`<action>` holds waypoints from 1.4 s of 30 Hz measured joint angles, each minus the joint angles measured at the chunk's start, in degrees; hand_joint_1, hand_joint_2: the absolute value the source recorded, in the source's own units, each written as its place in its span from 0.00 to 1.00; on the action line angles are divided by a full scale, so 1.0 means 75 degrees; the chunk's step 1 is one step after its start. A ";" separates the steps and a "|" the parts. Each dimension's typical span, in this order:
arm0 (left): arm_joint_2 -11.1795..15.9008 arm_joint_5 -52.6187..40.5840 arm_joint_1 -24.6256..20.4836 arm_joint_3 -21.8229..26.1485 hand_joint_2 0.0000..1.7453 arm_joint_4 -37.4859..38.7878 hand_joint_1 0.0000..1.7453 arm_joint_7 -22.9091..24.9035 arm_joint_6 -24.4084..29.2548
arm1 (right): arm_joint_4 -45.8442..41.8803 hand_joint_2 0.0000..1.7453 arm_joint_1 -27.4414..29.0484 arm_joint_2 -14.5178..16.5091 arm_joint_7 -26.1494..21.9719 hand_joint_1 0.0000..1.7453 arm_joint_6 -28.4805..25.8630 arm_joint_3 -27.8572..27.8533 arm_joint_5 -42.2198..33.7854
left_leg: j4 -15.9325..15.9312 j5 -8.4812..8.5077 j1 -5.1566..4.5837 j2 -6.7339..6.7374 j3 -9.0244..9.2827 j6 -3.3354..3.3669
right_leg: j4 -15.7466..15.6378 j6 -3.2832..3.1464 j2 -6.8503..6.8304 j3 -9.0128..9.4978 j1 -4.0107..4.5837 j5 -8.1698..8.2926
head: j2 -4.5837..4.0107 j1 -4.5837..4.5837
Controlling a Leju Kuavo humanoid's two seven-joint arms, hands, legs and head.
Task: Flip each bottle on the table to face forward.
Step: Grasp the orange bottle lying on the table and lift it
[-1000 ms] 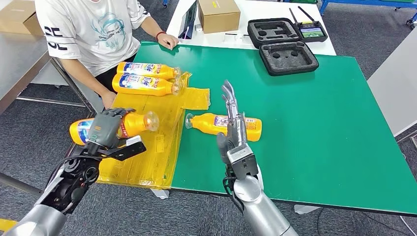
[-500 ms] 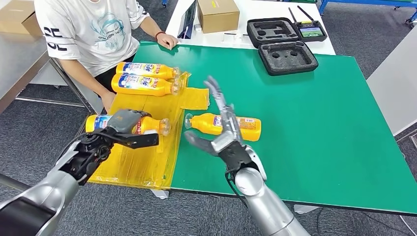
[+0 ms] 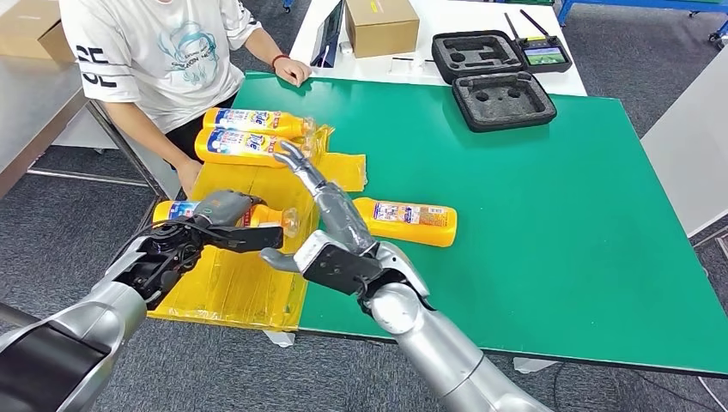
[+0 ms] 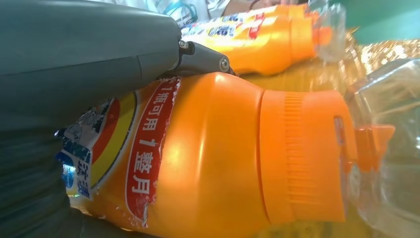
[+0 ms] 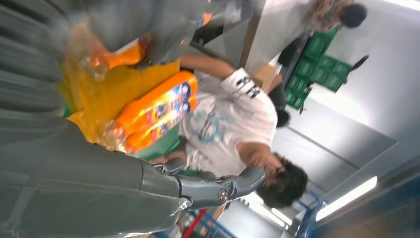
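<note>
Left hand (image 3: 210, 225) had lowered its bottle (image 3: 257, 216), gripped around the body, lying cap-right over the yellow sheet (image 3: 249, 283). I swung the right hand (image 3: 330, 245) left toward its cap, fingers spread, nothing held. Looked like a handover or two-hand flip setup. Next bottle (image 3: 408, 221) lay untouched on the green tabletop (image 3: 549, 215).

Two silver, cylindrical metal arms; left arm (image 3: 81, 330) with a black open-frame wrist section and thin black cables along it; left hand (image 3: 206, 225) with a grey ribbed cover, darker fingers; right arm (image 3: 446, 356) smooth and rounded at the joint, black cable beside the wrist; right hand (image 3: 330, 236) grey over a black block-shaped palm; thick grey thumb (image 5: 218, 191) with a small screw at its hinge.
</note>
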 joint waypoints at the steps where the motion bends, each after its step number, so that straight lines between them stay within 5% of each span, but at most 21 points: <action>1: 0.0032 0.0001 0.0032 -0.0001 1.00 0.0015 1.00 0.0008 -0.0001 | 0.0091 1.00 -0.0029 0.0050 -0.0017 0.00 0.0019 0.0034 -0.0069 | 0.0000 0.0000 0.0001 0.0000 0.0000 0.0000 | 0.0000 0.0000 0.0000 -0.0001 0.0001 0.0000 | 0.0000 0.0000; 14: 0.0226 -0.0337 0.0616 -0.0027 1.00 0.0057 0.95 0.0592 0.0513 | 0.1036 1.00 -0.0311 0.0353 -0.0265 0.00 0.0187 0.0181 -0.0582 | -0.0005 -0.0003 -0.0001 -0.0011 0.0026 -0.0002 | -0.0002 -0.0004 -0.0014 0.0032 -0.0002 -0.0004 | 0.0000 0.0001; 16: 0.0227 -0.0353 0.0650 -0.0027 1.00 0.0057 0.78 0.0644 0.0557 | 0.1091 1.00 -0.0320 0.0359 -0.0273 0.00 0.0187 0.0185 -0.0597 | -0.0006 -0.0004 -0.0001 -0.0010 0.0039 -0.0002 | -0.0002 -0.0004 -0.0013 0.0042 -0.0001 -0.0004 | 0.0000 0.0000; 20: 0.0220 -0.0354 0.0743 -0.0017 1.00 0.0057 0.09 0.0658 0.0681 | 0.1204 1.00 -0.0331 0.0364 -0.0337 0.00 0.0187 0.0185 -0.0636 | -0.0006 -0.0004 0.0000 -0.0009 0.0065 -0.0002 | -0.0001 -0.0004 -0.0012 0.0064 -0.0001 -0.0004 | 0.0000 -0.0001; 24: 0.0181 -0.0348 0.0818 0.0015 1.00 0.0060 0.00 0.0585 0.0708 | 0.1300 1.00 -0.0343 0.0388 -0.0420 0.00 0.0180 0.0185 -0.0658 | -0.0008 -0.0004 0.0001 -0.0015 0.0077 -0.0003 | -0.0001 -0.0006 -0.0020 0.0081 0.0001 -0.0007 | 0.0000 -0.0002; 28: 0.0155 -0.0267 0.0844 0.0034 0.00 0.0091 0.00 0.0353 0.0603 | 0.1382 1.00 -0.0383 0.0407 -0.0441 0.00 0.0160 0.0186 -0.0658 | -0.0009 -0.0004 0.0000 -0.0017 0.0085 -0.0003 | -0.0002 -0.0006 -0.0020 0.0089 0.0000 -0.0007 | 0.0000 0.0000; 42: 0.0148 0.1037 0.0368 0.0432 0.00 0.0463 0.00 -0.1109 -0.1423 | 0.1675 1.00 -0.0467 0.0478 -0.0531 0.00 0.0088 0.0188 -0.0640 | -0.0008 0.0001 -0.0001 -0.0043 0.0102 -0.0001 | -0.0002 -0.0006 -0.0051 0.0116 -0.0002 -0.0007 | 0.0000 -0.0002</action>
